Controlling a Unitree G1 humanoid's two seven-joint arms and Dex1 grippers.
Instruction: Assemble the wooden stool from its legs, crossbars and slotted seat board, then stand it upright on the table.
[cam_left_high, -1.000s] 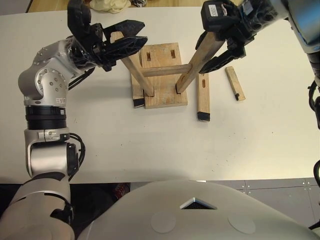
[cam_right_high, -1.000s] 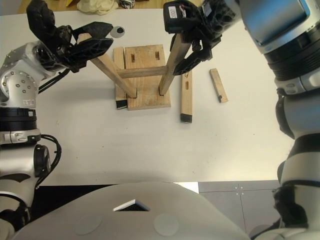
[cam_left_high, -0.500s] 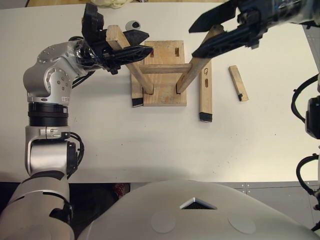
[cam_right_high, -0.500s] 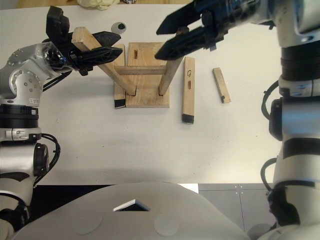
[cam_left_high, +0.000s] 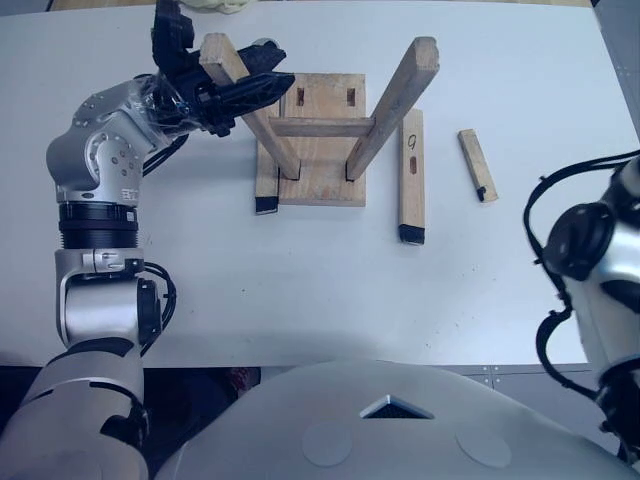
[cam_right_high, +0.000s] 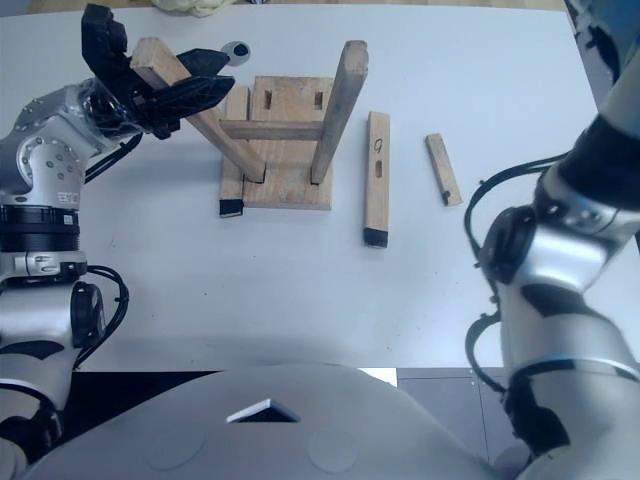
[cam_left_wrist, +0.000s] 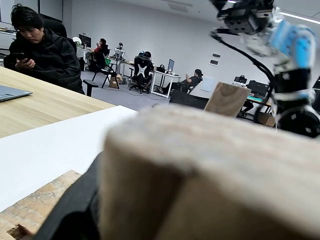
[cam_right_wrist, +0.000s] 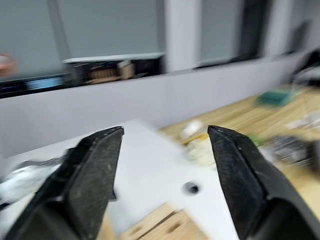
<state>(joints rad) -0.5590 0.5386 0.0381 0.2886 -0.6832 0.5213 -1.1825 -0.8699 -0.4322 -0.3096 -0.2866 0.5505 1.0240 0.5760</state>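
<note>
Stool pieces sat well back from the near edge of the white table (cam_left_high: 300, 290), with a broad band of tabletop between that edge and the wood. Nearest lay the black-capped ends of two loose legs. One leg (cam_left_high: 410, 170) lay just right of the seat board (cam_left_high: 322, 185), apart from it. The other (cam_left_high: 264, 188) lay against the board's left edge. A short crossbar (cam_left_high: 474, 164) lay farther right, well inside the table's right edge.

On the flat seat board two legs stood in slots, joined by a crossbar (cam_left_high: 320, 127). The left standing leg (cam_left_high: 272, 130) and the right standing leg (cam_left_high: 390, 110) splayed outward toward their tops.

From the left, the bent left arm reached across, and the left gripper (cam_left_high: 268, 68) was pinched on the top of the left standing leg. The right gripper (cam_right_wrist: 165, 131) was held high over the table, its fingers spread wide around nothing.

Beyond lay a small round object (cam_right_high: 236, 48), then a wooden surface and a room with desks.
</note>
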